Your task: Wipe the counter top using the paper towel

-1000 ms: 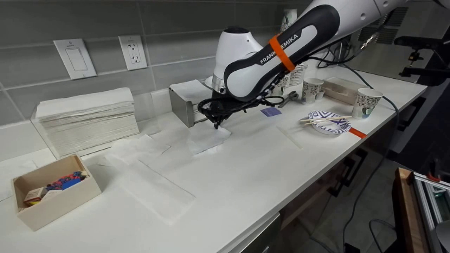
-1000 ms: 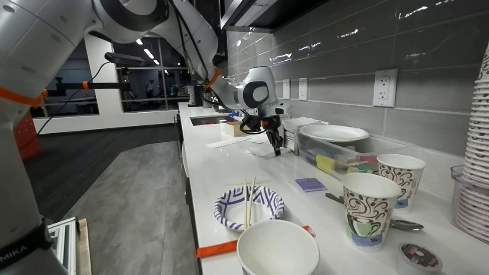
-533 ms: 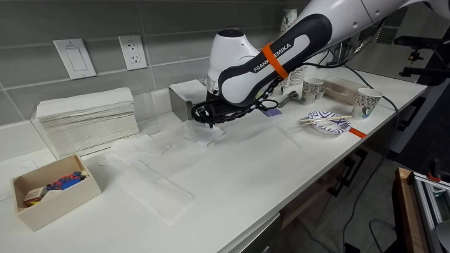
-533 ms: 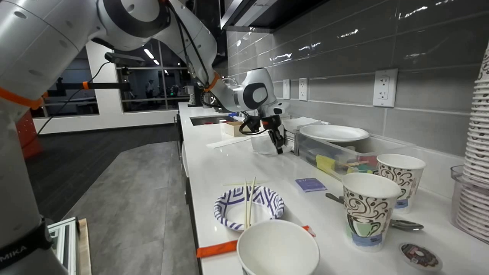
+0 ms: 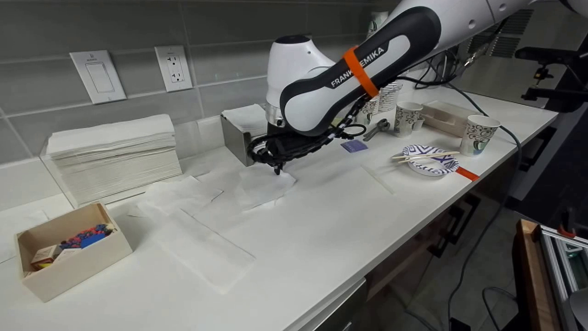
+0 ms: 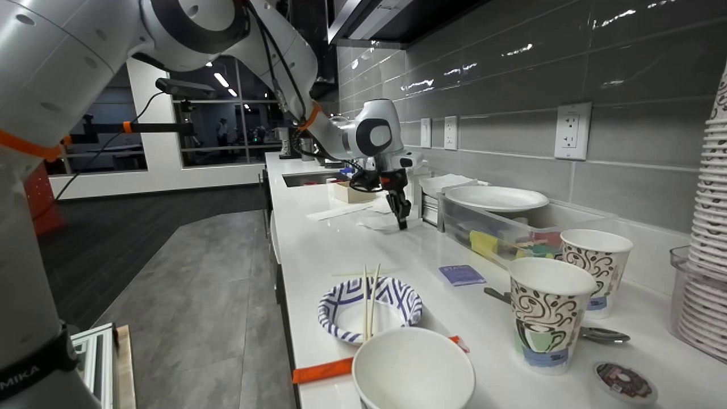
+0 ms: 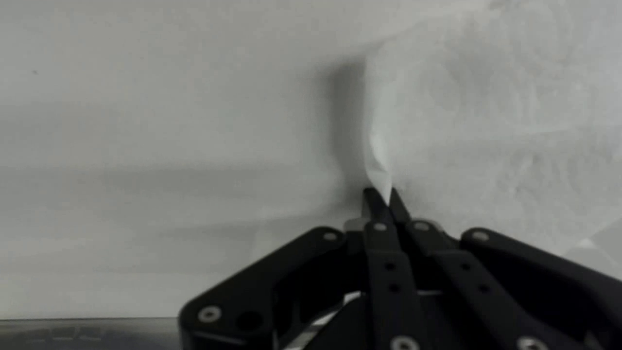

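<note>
Though grey the wall (image 6: 511, 85), white counter (image 6: 318, 250).

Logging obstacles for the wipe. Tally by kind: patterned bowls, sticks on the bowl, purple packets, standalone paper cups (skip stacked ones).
Patterned bowl: 1
Sticks on the bowl: 2
Purple packet: 1
Standalone paper cups: 3
Total: 7

Office kitchen, probably; background dim: counter (image 5: 317, 234), sink (image 6: 304, 180), tiled wall (image 5: 243, 23), stacked paper cups (image 6: 711, 227).
</note>
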Robot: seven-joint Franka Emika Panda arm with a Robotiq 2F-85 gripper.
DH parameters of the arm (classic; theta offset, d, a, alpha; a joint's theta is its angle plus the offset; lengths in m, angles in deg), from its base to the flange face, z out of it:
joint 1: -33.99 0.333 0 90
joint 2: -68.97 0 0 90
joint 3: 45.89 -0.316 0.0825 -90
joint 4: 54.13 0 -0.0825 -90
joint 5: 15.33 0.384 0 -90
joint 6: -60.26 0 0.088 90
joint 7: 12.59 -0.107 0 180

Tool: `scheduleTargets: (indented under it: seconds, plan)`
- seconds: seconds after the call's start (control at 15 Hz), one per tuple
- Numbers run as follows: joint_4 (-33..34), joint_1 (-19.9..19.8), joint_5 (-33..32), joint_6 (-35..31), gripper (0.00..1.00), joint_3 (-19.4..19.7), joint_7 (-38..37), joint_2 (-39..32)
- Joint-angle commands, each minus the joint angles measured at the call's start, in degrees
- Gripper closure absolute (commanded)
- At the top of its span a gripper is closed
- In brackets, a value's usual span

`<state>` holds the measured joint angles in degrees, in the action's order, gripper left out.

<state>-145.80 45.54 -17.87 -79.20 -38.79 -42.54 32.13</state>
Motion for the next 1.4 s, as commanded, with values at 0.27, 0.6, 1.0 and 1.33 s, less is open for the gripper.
scheduleTargets:
  seconds: [0.27,0.6,1.0,1.33]
  plan:
    - [-11.2,-0.9,-2.9,11.2,1.00,-1.8,5.1,12.6]
    - [-17.7,-2.2,-0.2,7.8,1.00,-6.1,10.0,23.4]
    - [-19.9,-1.5,6.7,4.7,1.00,-12.1,12.0,28.5]
    - [-19.2,1.0,6.1,-6.0,1.00,-14.8,5.2,24.2]
